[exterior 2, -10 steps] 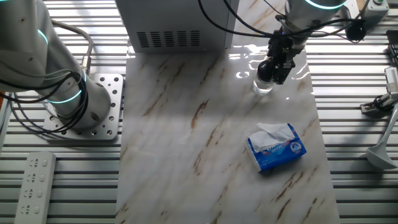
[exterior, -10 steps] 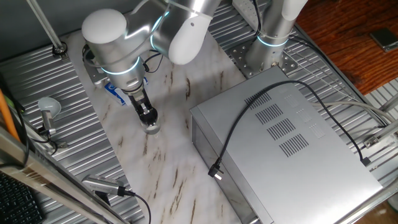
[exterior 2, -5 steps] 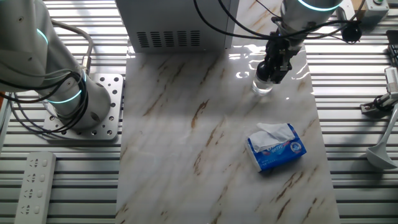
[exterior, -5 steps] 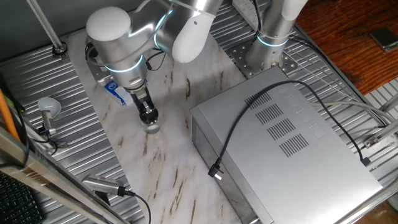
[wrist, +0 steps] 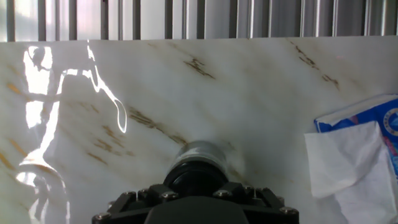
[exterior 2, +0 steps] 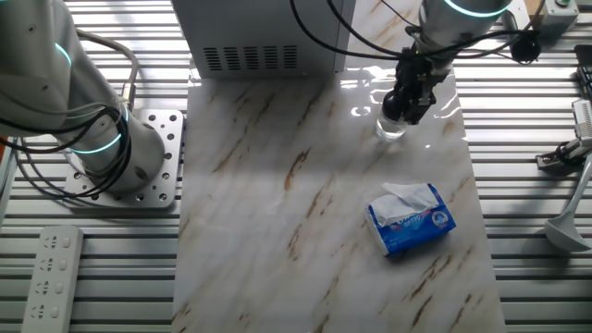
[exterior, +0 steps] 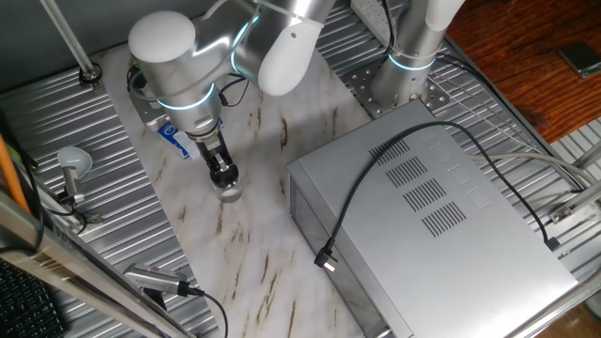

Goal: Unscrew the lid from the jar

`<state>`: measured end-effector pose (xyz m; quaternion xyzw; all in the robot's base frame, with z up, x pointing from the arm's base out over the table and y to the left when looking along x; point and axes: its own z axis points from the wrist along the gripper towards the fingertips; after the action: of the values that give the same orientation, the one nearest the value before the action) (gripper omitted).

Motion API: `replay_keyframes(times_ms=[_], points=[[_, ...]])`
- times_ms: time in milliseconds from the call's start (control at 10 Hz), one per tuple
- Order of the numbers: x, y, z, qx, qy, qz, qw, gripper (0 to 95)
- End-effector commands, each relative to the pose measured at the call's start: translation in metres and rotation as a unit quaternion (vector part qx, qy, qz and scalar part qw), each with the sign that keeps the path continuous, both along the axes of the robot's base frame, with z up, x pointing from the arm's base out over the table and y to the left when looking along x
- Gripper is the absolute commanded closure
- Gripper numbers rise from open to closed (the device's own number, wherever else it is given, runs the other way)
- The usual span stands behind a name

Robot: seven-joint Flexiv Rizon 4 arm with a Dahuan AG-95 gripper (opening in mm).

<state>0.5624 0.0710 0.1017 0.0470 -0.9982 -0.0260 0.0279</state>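
Note:
The small clear jar (exterior: 230, 194) stands upright on the marble tabletop (exterior: 254, 253), left of the grey metal box. In the other fixed view the jar (exterior 2: 390, 129) is at the far right of the marble. My gripper (exterior: 225, 178) comes down on it from above, and its black fingers partly hide the lid in both fixed views. In the hand view the black lid (wrist: 195, 177) sits between the fingers, with the glass jar (wrist: 204, 151) body below it. The gripper (wrist: 196, 191) is shut on the lid.
A large grey metal box (exterior: 423, 216) with a black cable (exterior: 352, 202) over it fills the right side. A blue-and-white tissue packet (exterior 2: 412, 219) lies near the jar, and it also shows as the packet (wrist: 364, 155) in the hand view. A second arm's base (exterior 2: 111, 139) stands off the marble.
Over the first half second the hand turned about its axis while staying on the jar's top. Since then nothing has visibly moved. The jar stays in place.

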Motion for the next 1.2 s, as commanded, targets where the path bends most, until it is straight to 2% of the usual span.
replay_keyframes(times_ms=[100, 600, 1100, 1200], points=[[0.0001, 0.0002, -0.0007, 0.001, -0.001, 0.018, 0.9998, 38.0], [0.0001, 0.0002, -0.0013, -0.003, -0.004, 0.064, 0.9979, 38.0], [0.0001, 0.0002, -0.0013, 0.005, -0.009, 0.137, 0.9905, 38.0], [0.0001, 0.0002, -0.0013, 0.006, -0.009, 0.148, 0.9889, 57.0]])
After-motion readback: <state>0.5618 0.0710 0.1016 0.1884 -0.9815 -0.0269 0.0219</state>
